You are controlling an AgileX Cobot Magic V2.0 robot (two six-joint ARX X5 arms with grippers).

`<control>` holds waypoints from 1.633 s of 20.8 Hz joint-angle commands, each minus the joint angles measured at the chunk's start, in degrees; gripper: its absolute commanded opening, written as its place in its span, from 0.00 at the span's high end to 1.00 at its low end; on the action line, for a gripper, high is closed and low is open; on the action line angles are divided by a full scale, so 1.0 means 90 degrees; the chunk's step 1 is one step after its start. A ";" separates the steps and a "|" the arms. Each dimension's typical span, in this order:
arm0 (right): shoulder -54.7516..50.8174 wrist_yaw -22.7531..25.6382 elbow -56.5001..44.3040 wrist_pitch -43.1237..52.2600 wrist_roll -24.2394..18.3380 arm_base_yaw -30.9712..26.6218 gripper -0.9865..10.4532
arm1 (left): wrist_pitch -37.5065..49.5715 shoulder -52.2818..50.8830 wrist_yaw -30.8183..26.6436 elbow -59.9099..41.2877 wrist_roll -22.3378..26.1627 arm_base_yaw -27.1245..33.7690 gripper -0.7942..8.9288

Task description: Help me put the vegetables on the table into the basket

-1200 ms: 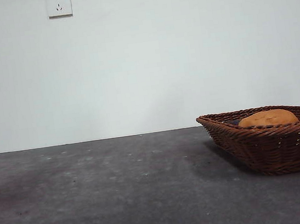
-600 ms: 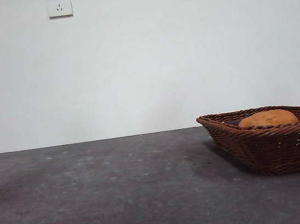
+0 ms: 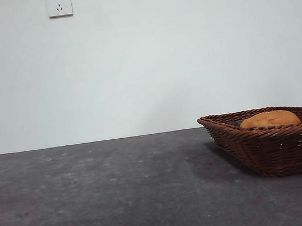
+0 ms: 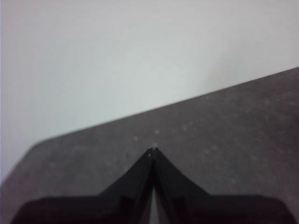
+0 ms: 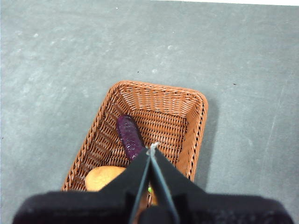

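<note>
- Your right gripper [image 5: 152,150] hangs closed and empty above the reddish-brown woven wicker basket [image 5: 194,122].
- The slim purple eggplant [image 5: 129,136] and rounded orange potato [image 5: 103,177] lie inside, directly beneath.
- Your left gripper [image 4: 153,151], also closed and empty, is lowering quickly over bare grey table [image 4: 243,130].

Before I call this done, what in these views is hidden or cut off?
- Corn: none seen; in the right wrist view the right gripper covers the basket's near end, with only a green speck showing.
- Eggplant: lower end hidden behind the jaws; in the front view the rim hides it.
- Potato: partly covered.
- Basket: cut off by the front view's edge.
- Left gripper: blurred.
</note>
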 commanded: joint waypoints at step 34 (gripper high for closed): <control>-0.1426 0.1428 -0.0007 -0.0068 0.0007 0.0005 0.91 | -0.0100 -0.0080 0.0027 -0.1197 -0.0947 0.0294 0.92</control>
